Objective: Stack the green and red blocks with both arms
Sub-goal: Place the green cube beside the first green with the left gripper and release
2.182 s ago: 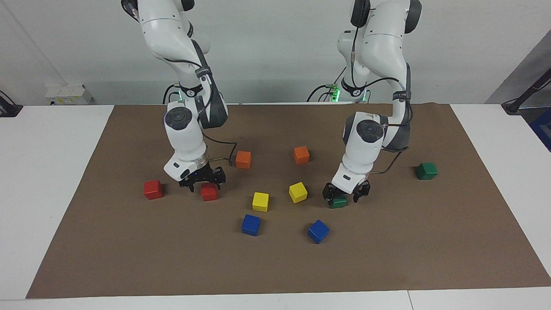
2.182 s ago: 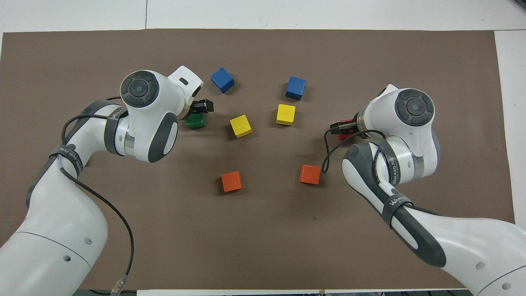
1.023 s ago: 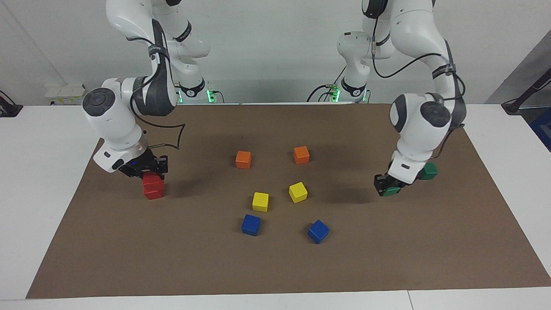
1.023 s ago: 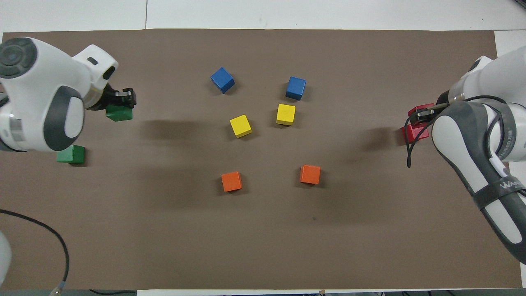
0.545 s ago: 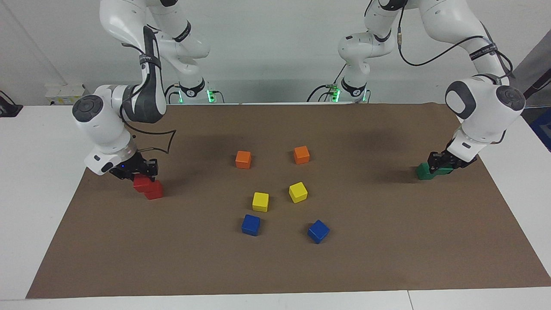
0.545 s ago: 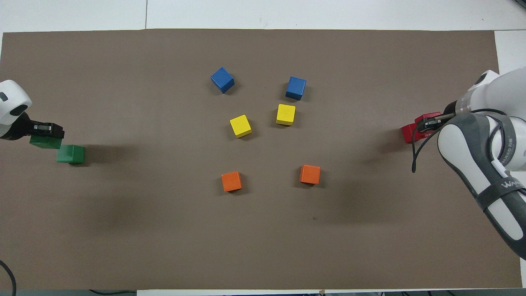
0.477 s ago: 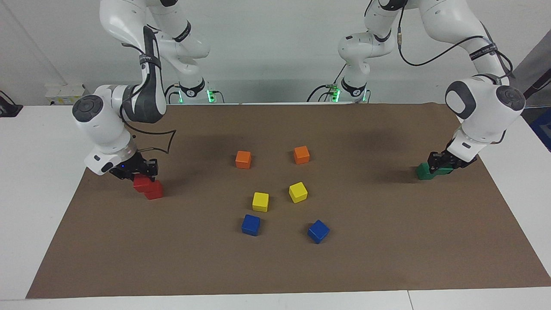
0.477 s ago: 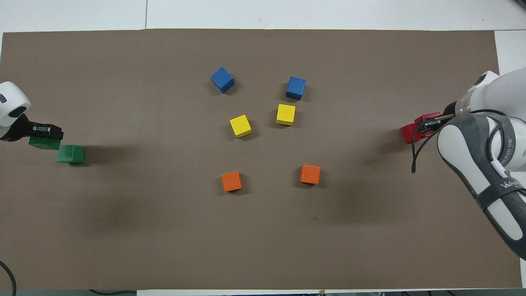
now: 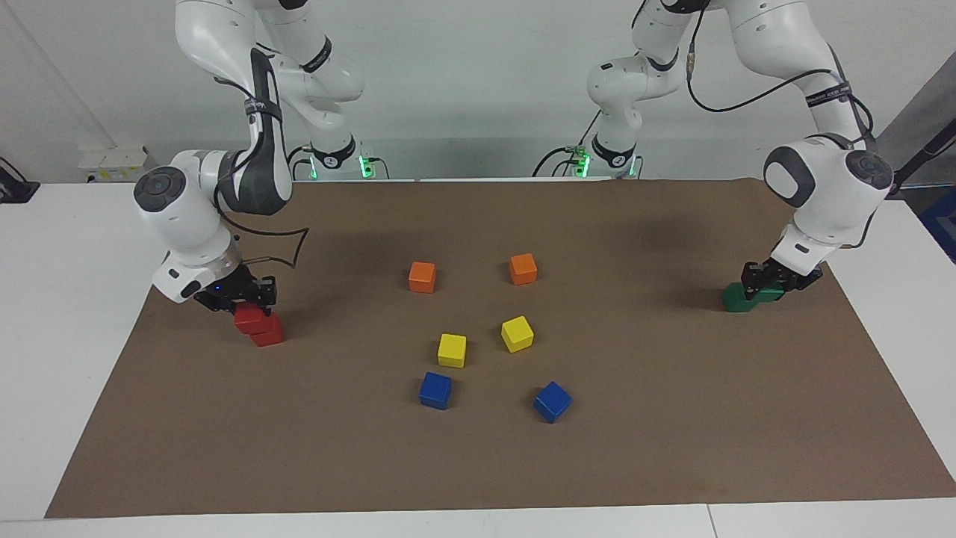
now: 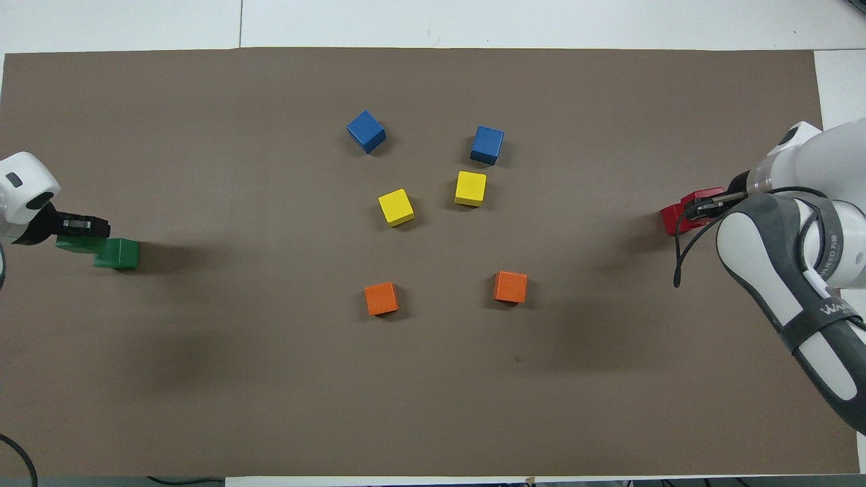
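My right gripper (image 9: 243, 305) is shut on a red block (image 9: 250, 319). It holds it just over the edge of the second red block (image 9: 269, 333), which lies on the mat at the right arm's end. The pair also shows in the overhead view, held block (image 10: 700, 197) and lying block (image 10: 672, 220), with the right gripper (image 10: 707, 203) above. My left gripper (image 9: 777, 282) is shut on a green block (image 9: 771, 294), beside and partly over the second green block (image 9: 734, 300) at the left arm's end. In the overhead view the left gripper (image 10: 78, 228) holds its green block (image 10: 67, 243) next to the lying one (image 10: 118, 254).
Two orange cubes (image 9: 422, 276) (image 9: 523, 268), two yellow cubes (image 9: 452, 350) (image 9: 517, 333) and two blue cubes (image 9: 435, 390) (image 9: 552, 401) lie in the middle of the brown mat (image 9: 672, 448). White table borders the mat at both ends.
Both arms carried their blocks from the middle out to the mat's ends. In the last half second each gripper shifted slightly closer to its lying block.
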Controlling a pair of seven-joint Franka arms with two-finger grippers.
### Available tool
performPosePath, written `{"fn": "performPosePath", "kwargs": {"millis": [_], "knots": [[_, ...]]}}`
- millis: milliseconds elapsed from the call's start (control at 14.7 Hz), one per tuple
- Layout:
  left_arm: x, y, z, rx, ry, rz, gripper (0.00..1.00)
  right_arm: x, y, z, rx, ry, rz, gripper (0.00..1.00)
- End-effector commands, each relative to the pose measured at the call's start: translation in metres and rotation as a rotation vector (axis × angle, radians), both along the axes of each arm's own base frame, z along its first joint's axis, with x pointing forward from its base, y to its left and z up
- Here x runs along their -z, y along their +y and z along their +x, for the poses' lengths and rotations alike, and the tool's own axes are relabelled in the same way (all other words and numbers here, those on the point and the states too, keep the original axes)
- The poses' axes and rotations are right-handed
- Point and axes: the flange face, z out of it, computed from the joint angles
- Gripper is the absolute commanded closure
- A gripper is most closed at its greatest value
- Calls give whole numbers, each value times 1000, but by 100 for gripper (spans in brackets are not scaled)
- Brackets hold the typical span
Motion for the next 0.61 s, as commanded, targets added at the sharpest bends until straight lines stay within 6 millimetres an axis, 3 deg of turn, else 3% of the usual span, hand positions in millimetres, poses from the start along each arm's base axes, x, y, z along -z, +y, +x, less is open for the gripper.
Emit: {"fn": "performPosePath", "kwargs": {"millis": [0,205,545], "knots": [[-3,0,-15,18,-33,1,100,-4,-2,-9,-45,-17,11,100],[6,-2,-23,-7,-81,-18,100,-1,0,-10,-56,-23,10,100],[4,7,-24,-14,-86,-17,100,0,3,-11,-69,-41,7,100]]}}
